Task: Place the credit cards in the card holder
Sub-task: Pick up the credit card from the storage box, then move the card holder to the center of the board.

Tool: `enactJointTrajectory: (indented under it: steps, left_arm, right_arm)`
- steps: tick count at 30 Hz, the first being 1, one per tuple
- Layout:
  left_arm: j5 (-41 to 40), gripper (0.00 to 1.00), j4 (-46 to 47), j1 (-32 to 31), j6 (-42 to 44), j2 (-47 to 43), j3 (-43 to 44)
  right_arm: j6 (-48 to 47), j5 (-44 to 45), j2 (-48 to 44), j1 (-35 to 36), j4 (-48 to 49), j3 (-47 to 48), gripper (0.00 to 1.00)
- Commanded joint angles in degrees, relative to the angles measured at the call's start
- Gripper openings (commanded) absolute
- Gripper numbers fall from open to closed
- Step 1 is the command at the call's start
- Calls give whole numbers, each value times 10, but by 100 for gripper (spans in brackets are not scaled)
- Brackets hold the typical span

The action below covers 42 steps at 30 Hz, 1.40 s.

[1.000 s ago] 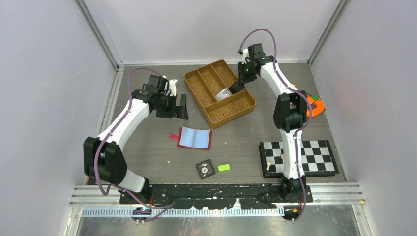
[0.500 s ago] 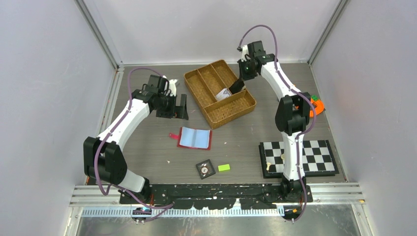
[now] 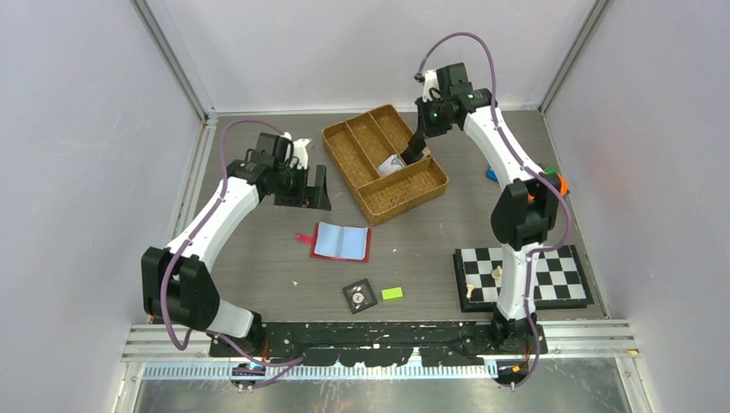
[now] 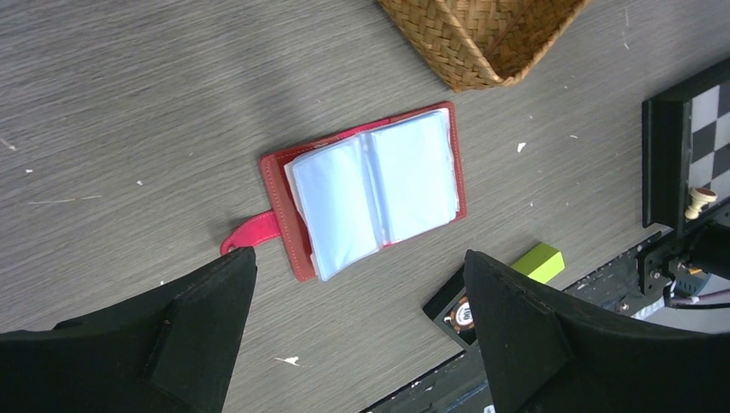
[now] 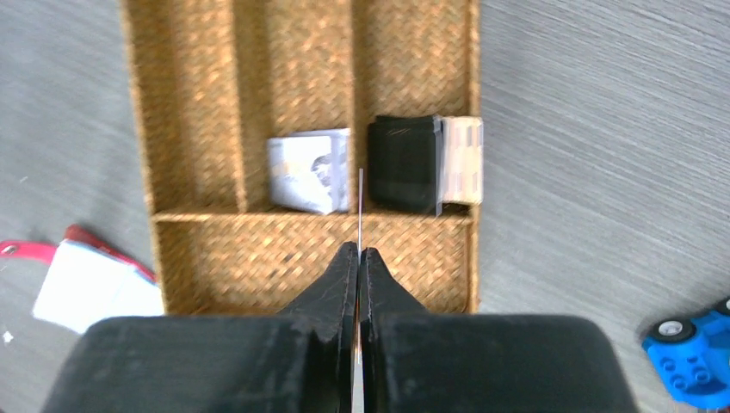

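Right tool [image 5: 359,251], above the woven tray [image 5: 413,52]: I've just pinched a credit card [image 5: 359,194] edge-on, ready for carrying; left tool [image 4: 357,258] spread wide.

Woven brown tray [image 3: 411,196] is noted at the far middle of the grey wood-grain table [image 3: 258,258], set at an angle. It is divided into three long compartments and one crosswise.

Checkerboard [image 3: 555,274] is laid near right, with two pale chess pieces [image 3: 497,272] on its left part.

Black square tile with round dial [image 3: 359,296] and bright green block [image 3: 392,293] are seen near centre, close but apart.

Blue toy car [image 5: 693,357] is recorded right of the tray.
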Motion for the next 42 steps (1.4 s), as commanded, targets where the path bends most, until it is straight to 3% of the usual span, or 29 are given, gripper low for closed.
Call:
enactJointTrajectory:
  steps: [1, 6, 11, 17, 24, 26, 27, 32, 34, 36, 39, 42]
  left_arm:
    - [46, 92, 36, -1, 13, -45, -10]
    - [72, 91, 54, -24, 30, -76, -20]
    - [137, 91, 86, -63, 46, -115, -34]
    - [309, 92, 144, -88, 33, -137, -56]
    - [339, 89, 146, -123, 33, -131, -56]
    - [361, 82, 149, -128, 29, -127, -57]
    - [377, 74, 155, -130, 23, -126, -57]
    - [456, 16, 211, -148, -22, -128, -71]
    - [465, 1, 231, -153, -36, -131, -76]
    - [480, 0, 262, -155, -61, -134, -84]
    - [476, 0, 308, -155, -95, -144, -98]
    - [437, 0, 319, -155, -99, -158, -107]
  right_arm:
    - [25, -12, -125, 38, 0, -49, 1]
    - [67, -37, -240, 73, 44, -180, 0]
    - [90, -172, -312, 93, 39, -266, 1]
    - [84, -341, -355, 132, 4, -310, 0]
    - [54, -443, -370, 168, -20, -313, 1]
    - [50, -445, -373, 171, -22, -313, 0]
    - [49, -446, -373, 172, -22, -313, 1]
    - [54, -443, -372, 173, -9, -313, 1]
    - [62, -440, -374, 173, 2, -312, 6]
    - [74, -426, -378, 172, 15, -312, 20]
    - [106, -344, -402, 170, 50, -323, 55]
    - [131, -252, -453, 164, 109, -368, 69]
